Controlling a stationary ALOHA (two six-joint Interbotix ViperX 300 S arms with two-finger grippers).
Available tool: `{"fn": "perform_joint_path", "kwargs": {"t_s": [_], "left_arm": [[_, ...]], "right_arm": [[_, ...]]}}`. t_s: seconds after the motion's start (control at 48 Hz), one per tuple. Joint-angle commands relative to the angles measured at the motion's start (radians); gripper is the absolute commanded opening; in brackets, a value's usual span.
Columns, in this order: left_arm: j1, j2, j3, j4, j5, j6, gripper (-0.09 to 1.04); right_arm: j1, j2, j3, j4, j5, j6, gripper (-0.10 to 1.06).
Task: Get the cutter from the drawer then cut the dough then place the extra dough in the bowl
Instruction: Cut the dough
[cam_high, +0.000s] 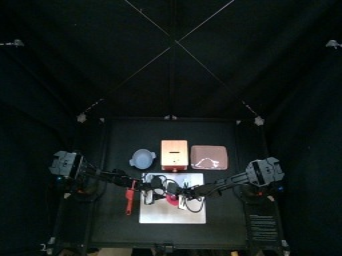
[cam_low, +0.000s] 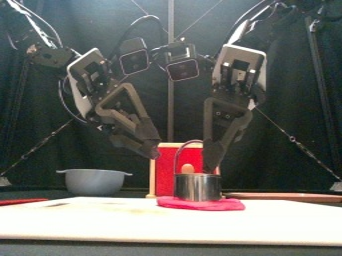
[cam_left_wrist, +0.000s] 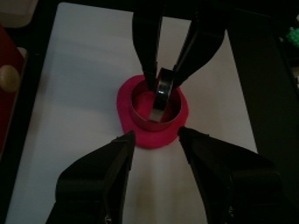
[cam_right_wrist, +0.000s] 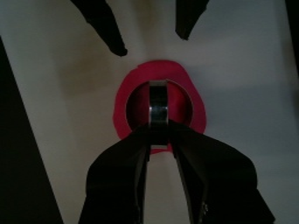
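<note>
A pink dough disc (cam_low: 230, 204) lies on the white cutting board (cam_low: 80, 214). The round metal cutter (cam_low: 198, 186) stands on the dough (cam_left_wrist: 138, 131), its ring (cam_left_wrist: 158, 94) pressed into the middle. My right gripper (cam_right_wrist: 160, 140) is shut on the cutter's flat metal handle (cam_right_wrist: 158, 105) from above and comes down from the right in the front view (cam_low: 209, 165). My left gripper (cam_left_wrist: 158, 140) is open and hovers well above the dough's left edge, holding nothing. The right wrist view shows it (cam_right_wrist: 149, 42) beyond the dough (cam_right_wrist: 187, 105).
Behind the board (cam_high: 154, 210) stand the blue-grey bowl (cam_high: 143, 157), the wooden box (cam_high: 174, 152) with its red front (cam_low: 181, 158), and a pale pinkish flat thing (cam_high: 207, 156). A red thing (cam_high: 127, 200) lies off the board's left edge.
</note>
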Motion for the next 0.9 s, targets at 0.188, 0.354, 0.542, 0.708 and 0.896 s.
{"fn": "perform_joint_path", "kwargs": {"t_s": [0.188,0.354,0.542,0.708,0.896], "left_arm": [[0.008,-0.044,0.017,-0.009,-0.026,-0.005,0.83],[0.014,-0.043,0.02,-0.086,-0.048,-0.006,0.83],[0.029,-0.032,0.023,-0.227,-0.048,-0.003,0.83],[0.041,-0.029,0.034,-0.341,-0.048,-0.009,0.83],[0.052,-0.029,0.038,-0.465,-0.046,-0.011,0.83]], "right_arm": [[0.0,-0.032,-0.006,-0.002,-0.002,0.003,0.64],[0.003,-0.035,-0.002,-0.006,0.002,-0.002,0.64],[0.003,-0.04,0.005,-0.009,0.002,-0.002,0.64],[0.005,-0.041,0.005,-0.011,0.0,-0.003,0.64],[0.005,-0.043,0.003,-0.009,0.002,-0.006,0.64]]}}
